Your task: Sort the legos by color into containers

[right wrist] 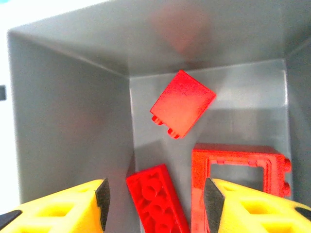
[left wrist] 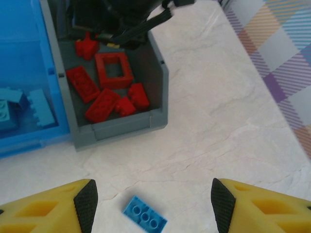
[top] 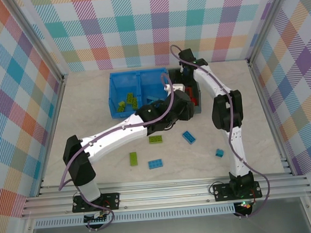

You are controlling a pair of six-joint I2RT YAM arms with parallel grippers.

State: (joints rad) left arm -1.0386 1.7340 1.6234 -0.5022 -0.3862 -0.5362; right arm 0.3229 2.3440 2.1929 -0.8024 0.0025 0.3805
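My right gripper (right wrist: 154, 206) hangs open inside the dark grey bin (right wrist: 73, 121). Below it lie a red brick (right wrist: 158, 204), the red open frame (right wrist: 238, 179) and a tilted red brick (right wrist: 182, 104) near the far corner. In the left wrist view the grey bin (left wrist: 121, 128) holds several red legos around the frame (left wrist: 114, 70). My left gripper (left wrist: 153, 204) is open above the table, with a light blue brick (left wrist: 144, 217) lying far below it (left wrist: 86, 204). The blue bin (top: 114, 98) holds green bricks (top: 128, 102) on the left and blue bricks (left wrist: 19, 104) on the right.
Loose on the table in front of the bins are a green brick (top: 156, 139), a blue brick (top: 188, 137), a second green brick (top: 133, 159), a blue one (top: 155, 163) and a small blue piece (top: 219, 152). Both arms cross over the grey bin (top: 199, 109).
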